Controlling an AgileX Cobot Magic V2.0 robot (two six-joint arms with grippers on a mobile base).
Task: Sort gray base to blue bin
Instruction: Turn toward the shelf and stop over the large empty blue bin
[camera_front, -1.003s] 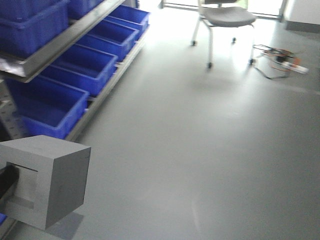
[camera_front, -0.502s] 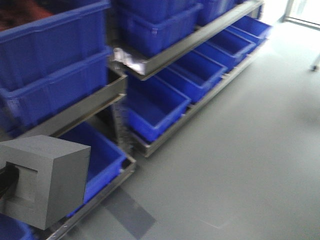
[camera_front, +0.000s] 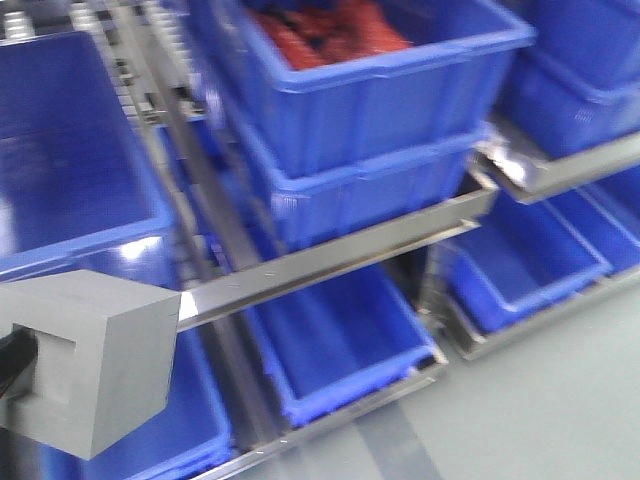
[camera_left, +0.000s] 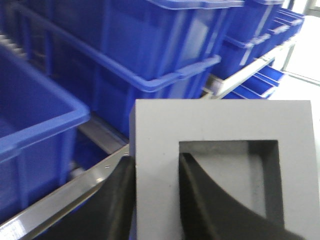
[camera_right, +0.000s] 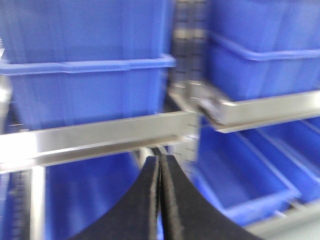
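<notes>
Firmly clamped: left fingers (camera_left: 205, 205) pinched on one wall of gray base (camera_left: 220, 122), one finger in recess, one outside. Nothing held by right fingers (camera_right: 150, 200), pressed together. Over last couple of seconds, open floor (camera_front: 560, 420) replaced in front view by bin rack (camera_front: 165, 100); base kept aloft, so drop-off judged close. Open-topped blue bin (camera_front: 70, 140) at left; steel shelf rail (camera_front: 340, 252) to be cleared.

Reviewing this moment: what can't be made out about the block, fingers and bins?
- Left wrist view: the bottom edge cuts off the gray base and the left gripper's fingers.
- Front view: the base hides that gripper except a dark sliver at the left edge.
- Front view: red contents of the top tub are too blurred to identify.
- Right wrist view: motion blur smears the upper tubs; walls hide their insides.
</notes>
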